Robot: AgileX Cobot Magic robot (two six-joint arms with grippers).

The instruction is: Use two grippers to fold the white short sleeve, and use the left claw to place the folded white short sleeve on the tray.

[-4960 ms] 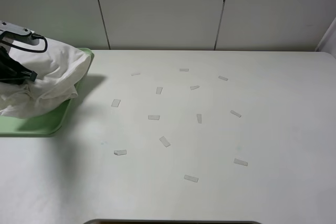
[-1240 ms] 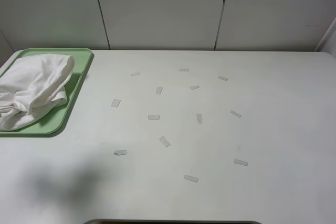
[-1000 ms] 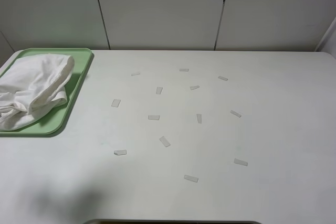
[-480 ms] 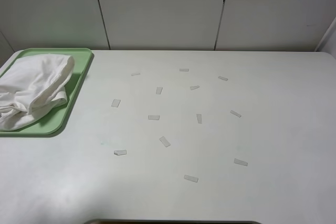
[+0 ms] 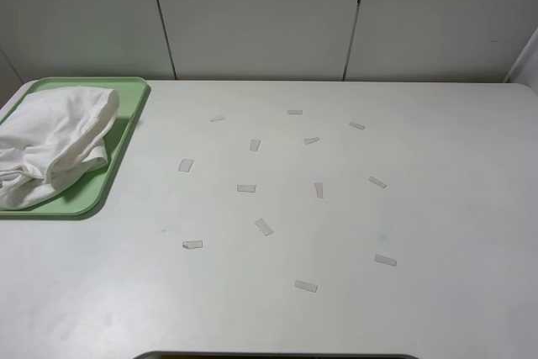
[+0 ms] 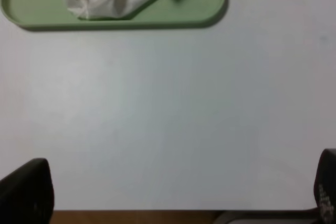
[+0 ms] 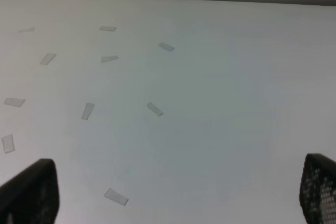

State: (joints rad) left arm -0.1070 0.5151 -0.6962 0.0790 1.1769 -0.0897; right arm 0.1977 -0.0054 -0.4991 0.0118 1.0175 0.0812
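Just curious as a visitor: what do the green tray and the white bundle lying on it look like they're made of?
The tray looks like moulded plastic: even pale-green colour, smooth matte surface, rounded corners, low raised rim. The white short sleeve looks like soft woven or knit cloth, probably cotton: it lies in loose folds and creases, with no shine.

Lab bench: plain white table (image 5: pixel 437 208), tape strips (image 5: pixel 264 226), bare panel wall (image 5: pixel 261 14).

A white table (image 5: pixel 353 317) stands against pale wall panels (image 5: pixel 256 14).
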